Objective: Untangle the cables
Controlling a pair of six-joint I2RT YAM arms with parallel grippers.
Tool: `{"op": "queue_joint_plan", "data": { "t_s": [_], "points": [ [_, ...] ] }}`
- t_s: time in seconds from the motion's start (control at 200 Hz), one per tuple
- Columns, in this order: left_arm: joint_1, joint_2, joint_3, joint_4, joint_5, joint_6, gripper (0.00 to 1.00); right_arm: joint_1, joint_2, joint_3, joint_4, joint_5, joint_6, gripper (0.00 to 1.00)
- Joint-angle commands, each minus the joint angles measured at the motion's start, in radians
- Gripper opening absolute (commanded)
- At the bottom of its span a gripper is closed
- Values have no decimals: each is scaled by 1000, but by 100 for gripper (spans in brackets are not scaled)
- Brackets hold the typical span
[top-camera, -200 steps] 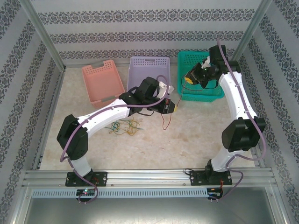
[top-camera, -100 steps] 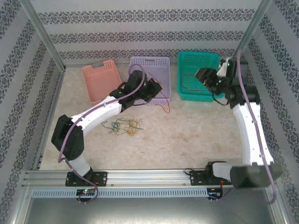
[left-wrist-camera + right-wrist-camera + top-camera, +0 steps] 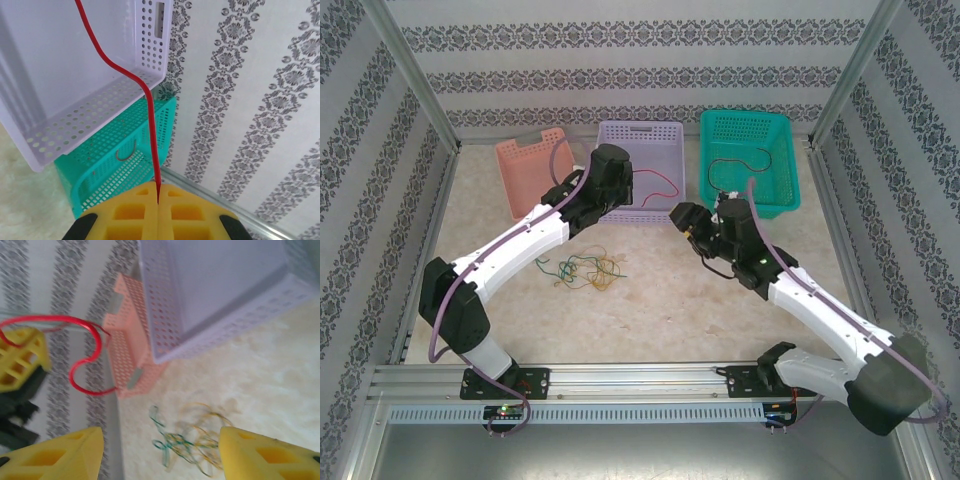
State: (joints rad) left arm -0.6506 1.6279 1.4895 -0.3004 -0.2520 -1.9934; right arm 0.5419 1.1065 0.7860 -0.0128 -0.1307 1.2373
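Note:
My left gripper (image 3: 158,192) is shut on a red cable (image 3: 145,95), its yellow pads pressed together around one end. In the top view that gripper (image 3: 623,188) hovers at the lilac basket (image 3: 640,132), and the red cable (image 3: 660,176) arcs over the basket's front right corner. A tangle of green and yellowish cables (image 3: 586,270) lies on the table in front of the baskets. My right gripper (image 3: 160,455) stands open above the table, with the tangle (image 3: 190,440) showing between its fingers and nothing held. A dark cable (image 3: 740,165) lies in the teal basket (image 3: 782,130).
A pink basket (image 3: 535,172) stands at the back left, beside the lilac one. The three baskets line the back of the table, close to the patterned wall. Metal frame posts rise at both back corners. Both arms reach over the table's middle.
My right arm has swung from the teal basket down to the table's middle and its gripper has opened; the dark cable stays in that basket. My left gripper carried the red cable back to the lilac basket.

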Motion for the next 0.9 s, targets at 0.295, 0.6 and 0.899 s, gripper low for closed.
{"op": "queue_joint_plan", "data": {
  "t_s": [0.295, 0.6, 0.899],
  "points": [
    [-17, 2, 33, -133, -61, -186, 0, 50, 185, 116, 321, 91, 83, 63],
    [-17, -6, 26, -136, -61, -190, 0, 56, 254, 138, 302, 69, 87, 44],
    [-17, -9, 33, -145, -54, -182, 0, 41, 269, 122, 277, 63, 77, 30]
  ]
}}
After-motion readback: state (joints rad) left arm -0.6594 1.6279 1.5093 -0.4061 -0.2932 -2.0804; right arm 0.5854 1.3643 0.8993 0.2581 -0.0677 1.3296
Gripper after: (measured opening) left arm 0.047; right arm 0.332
